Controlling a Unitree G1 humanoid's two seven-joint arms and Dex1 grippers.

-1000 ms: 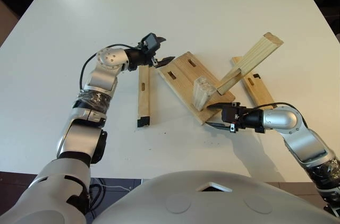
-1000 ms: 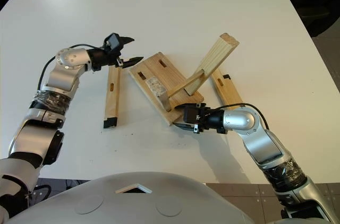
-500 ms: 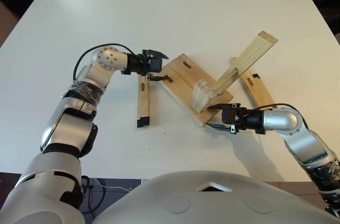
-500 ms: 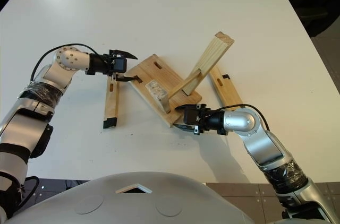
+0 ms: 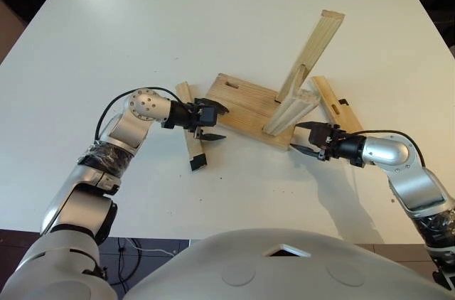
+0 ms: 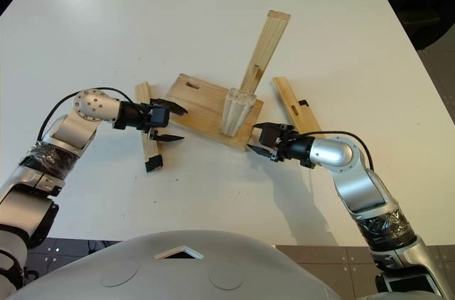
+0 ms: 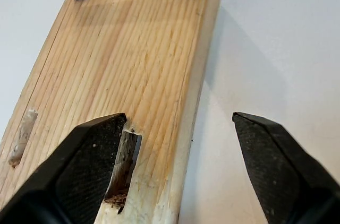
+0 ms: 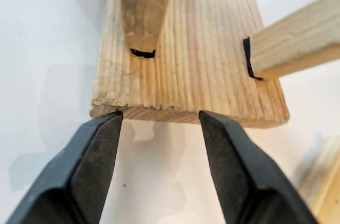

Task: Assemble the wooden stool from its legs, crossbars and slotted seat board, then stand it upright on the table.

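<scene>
Left wrist view reveals a slot [image 7: 123,163] (perhaps chipped).

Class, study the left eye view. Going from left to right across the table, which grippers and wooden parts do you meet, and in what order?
left gripper, jaws open → slotted seat board → right gripper, jaws open → loose wooden bar
</scene>
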